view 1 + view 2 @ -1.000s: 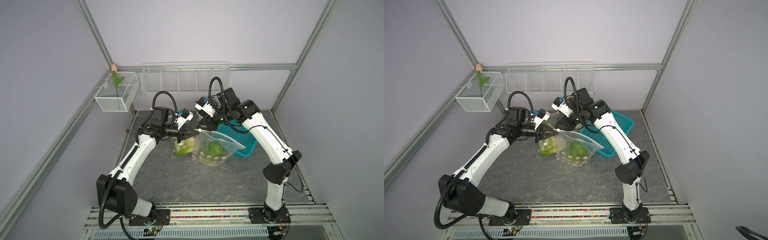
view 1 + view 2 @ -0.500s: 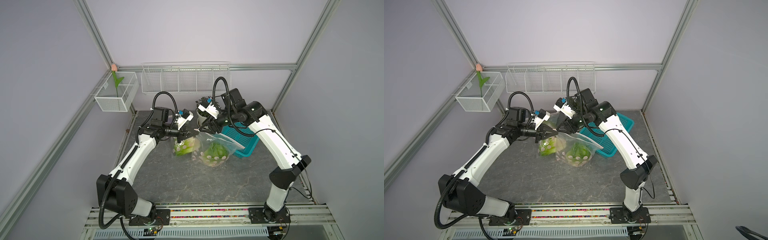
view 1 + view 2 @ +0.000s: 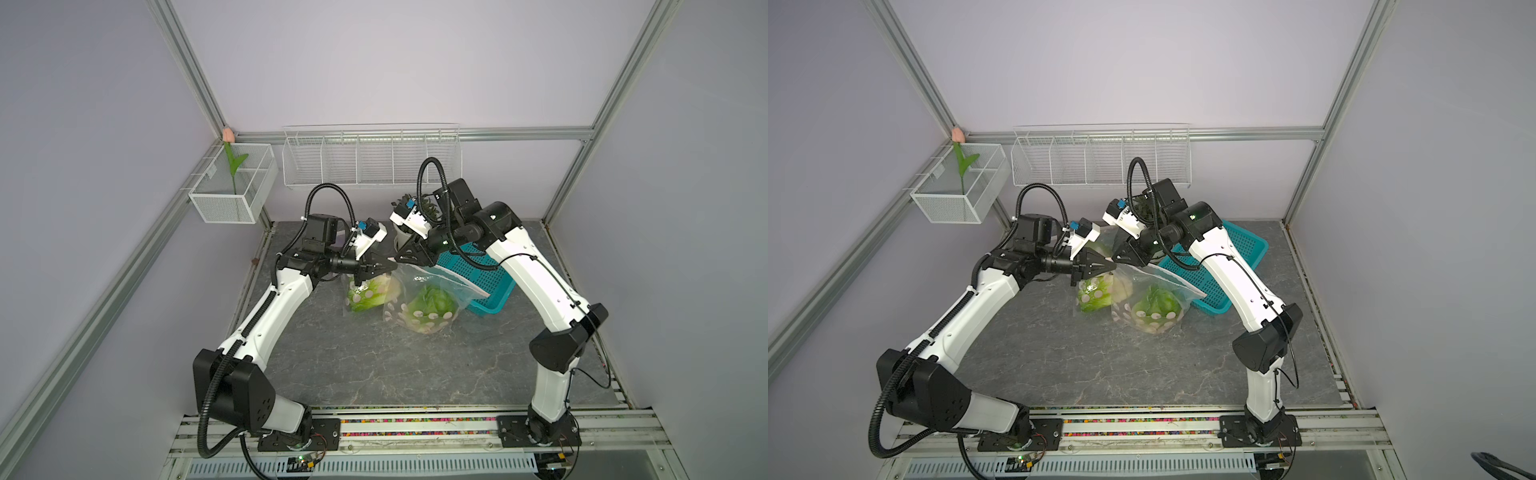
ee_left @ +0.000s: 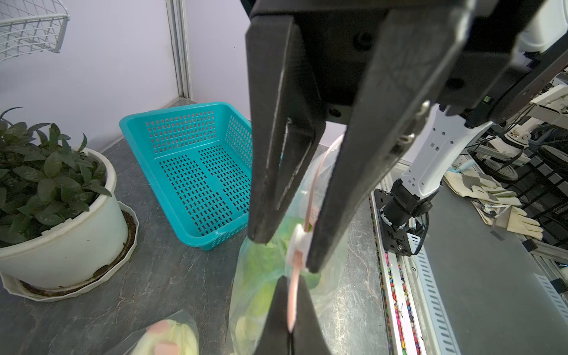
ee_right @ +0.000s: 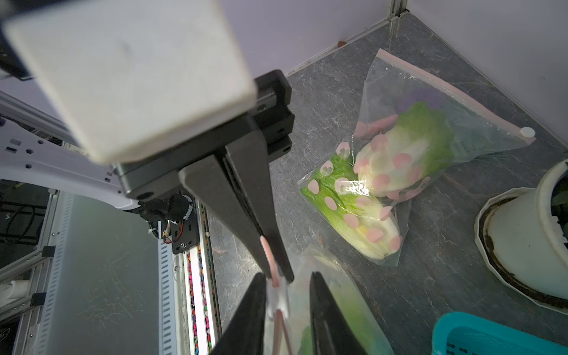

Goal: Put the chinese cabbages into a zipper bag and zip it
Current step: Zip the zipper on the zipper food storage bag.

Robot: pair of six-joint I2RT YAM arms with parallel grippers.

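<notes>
A clear zipper bag (image 3: 440,286) with pink dots hangs from its pink zip strip (image 4: 293,289); my left gripper (image 4: 290,310) is shut on that strip's end. One chinese cabbage (image 3: 430,305) sits inside it, its base on the table. My right gripper (image 5: 287,292) is open, tip to tip with the left gripper (image 3: 390,264). The bag's white slider (image 5: 278,298) lies between the right gripper's jaws, against one finger (image 5: 255,295). Two more cabbages (image 5: 399,153) (image 5: 347,209) lie in a second dotted bag (image 3: 1096,293) on the table below the left gripper.
A teal perforated basket (image 3: 486,286) sits tilted under the right forearm, just behind the held bag. A dark-leaved plant in a white pot (image 4: 61,215) stands at the back. White wire racks (image 3: 370,160) hang on the back wall.
My right gripper has shifted slightly to the bag's top edge beside the left gripper, and its jaws have narrowed around the slider. The left arm and both bags have stayed put.
</notes>
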